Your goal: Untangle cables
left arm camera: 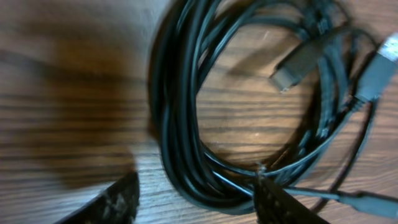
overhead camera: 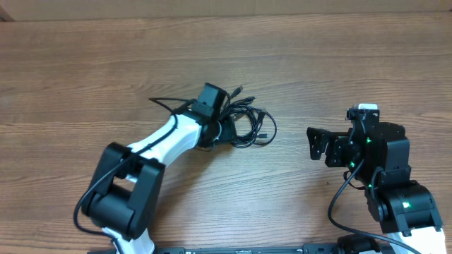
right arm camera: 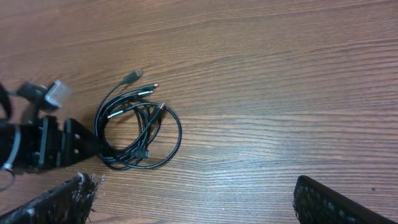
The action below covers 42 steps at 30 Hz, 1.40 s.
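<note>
Several thin black cables (overhead camera: pixel 248 125) lie in one overlapping coil just right of the overhead frame's centre, on the wooden table (overhead camera: pixel 353 63). None of them lies free of the others, so by the look of it you have the whole of the untangling ahead of you.

Your left gripper (left arm camera: pixel 196 186) is down at the left side of the coil. In the left wrist view its fingers stand at the bottom edge, one on either side of the coil's lower arc. The jaws are partly apart and bare wood shows between the left-hand finger and the strands, so nothing is pinched yet. Two plug ends (left arm camera: pixel 292 65) sit loose at the upper right of that view, inside and beside the loop.

Your right gripper (overhead camera: pixel 312 143) hangs at the right of the overhead frame, well apart from the bundle, jaws wide and holding nothing. Its own camera shows the coil at centre left.

What is left, as I judge it: grip one part of the coil, bring the free arm to a plug end, draw each cord out in turn and lay them apart.
</note>
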{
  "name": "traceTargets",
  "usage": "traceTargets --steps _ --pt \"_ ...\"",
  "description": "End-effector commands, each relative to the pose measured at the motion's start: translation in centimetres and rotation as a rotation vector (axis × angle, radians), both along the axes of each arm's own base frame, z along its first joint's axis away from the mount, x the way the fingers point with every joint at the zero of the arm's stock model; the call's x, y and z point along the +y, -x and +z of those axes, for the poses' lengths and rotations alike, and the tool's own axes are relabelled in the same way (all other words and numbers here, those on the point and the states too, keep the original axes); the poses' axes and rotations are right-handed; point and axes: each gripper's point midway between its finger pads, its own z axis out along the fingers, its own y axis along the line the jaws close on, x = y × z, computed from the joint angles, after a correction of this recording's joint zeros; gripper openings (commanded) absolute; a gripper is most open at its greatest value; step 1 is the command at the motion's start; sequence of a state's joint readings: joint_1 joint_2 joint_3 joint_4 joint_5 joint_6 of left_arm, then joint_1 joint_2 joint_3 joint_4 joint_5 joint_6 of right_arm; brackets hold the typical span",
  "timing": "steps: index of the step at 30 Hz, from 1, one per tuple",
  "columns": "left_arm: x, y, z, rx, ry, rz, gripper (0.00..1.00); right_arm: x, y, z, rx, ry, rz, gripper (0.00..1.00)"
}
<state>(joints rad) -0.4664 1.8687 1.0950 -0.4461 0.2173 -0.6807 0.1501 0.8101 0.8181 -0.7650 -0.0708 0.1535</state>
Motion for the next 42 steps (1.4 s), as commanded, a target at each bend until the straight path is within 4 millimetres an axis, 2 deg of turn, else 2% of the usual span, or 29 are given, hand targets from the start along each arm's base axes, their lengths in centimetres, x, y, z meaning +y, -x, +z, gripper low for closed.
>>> traceTargets --steps 1,3,4,7,11,14,16,18,20,23,26,29,31,34,37,40,42 --pt "-0.8 0.1 -1.1 0.087 0.035 0.15 0.52 -0.3 -0.3 1.3 -0.03 -0.001 -0.016 1.0" --pt "-0.9 0.3 -1.5 0.11 0.036 0.185 0.49 -0.3 -0.3 1.3 -0.03 -0.001 -0.016 1.0" --pt "-0.9 0.3 -1.7 0.116 0.033 0.199 0.45 -0.3 -0.3 1.3 -0.03 -0.001 -0.016 1.0" --pt "-0.8 0.4 -1.9 0.123 0.027 0.203 0.22 -0.3 -0.3 1.2 -0.029 -0.001 -0.016 1.0" --pt "-0.5 0.8 -2.0 0.137 0.012 0.204 0.04 -0.3 -0.3 1.3 -0.03 -0.001 -0.016 1.0" --pt "0.1 1.3 -2.0 0.159 -0.008 0.211 0.04 -0.3 -0.3 1.3 -0.03 -0.001 -0.016 1.0" --pt "0.7 1.1 -1.3 0.149 -0.022 0.187 0.04 -0.3 -0.3 1.3 -0.029 -0.001 -0.015 1.0" --pt "1.0 0.4 0.3 0.102 -0.035 0.129 0.04 -0.2 -0.3 1.2 -0.028 -0.003 -0.013 1.0" --pt "0.9 -0.6 2.8 0.029 -0.041 0.045 0.04 0.1 -0.3 1.1 -0.02 -0.016 0.004 1.0" --pt "-0.4 -1.7 8.1 -0.123 -0.02 -0.177 0.04 1.3 -0.2 0.4 0.019 -0.053 0.054 0.97" --pt "-1.1 -1.4 13.3 -0.272 -0.03 -0.405 0.04 2.8 -0.2 -0.9 0.089 -0.107 0.12 0.95" --pt "-1.1 -1.0 16.6 -0.339 -0.013 -0.444 0.04 4.3 -0.6 -1.9 0.141 -0.163 0.181 0.93" --pt "-1.8 -0.3 18.0 -0.358 0.042 -0.462 0.04 5.7 -1.1 -2.1 0.155 -0.215 0.237 0.92" --pt "-3.5 1.1 19.0 -0.345 0.147 -0.513 0.04 7.5 -2.2 -2.1 0.143 -0.269 0.295 0.91" --pt "-4.3 1.9 19.4 -0.329 0.213 -0.541 0.04 9.0 -3.5 -2.1 0.129 -0.3 0.306 0.92" --pt "-5.0 2.4 19.9 -0.322 0.265 -0.562 0.04 10.0 -4.8 -3.0 0.146 -0.319 0.257 0.91" --pt "-5.1 2.6 20.0 -0.319 0.276 -0.566 0.04 10.1 -5.7 -4.1 0.163 -0.306 0.202 0.82"
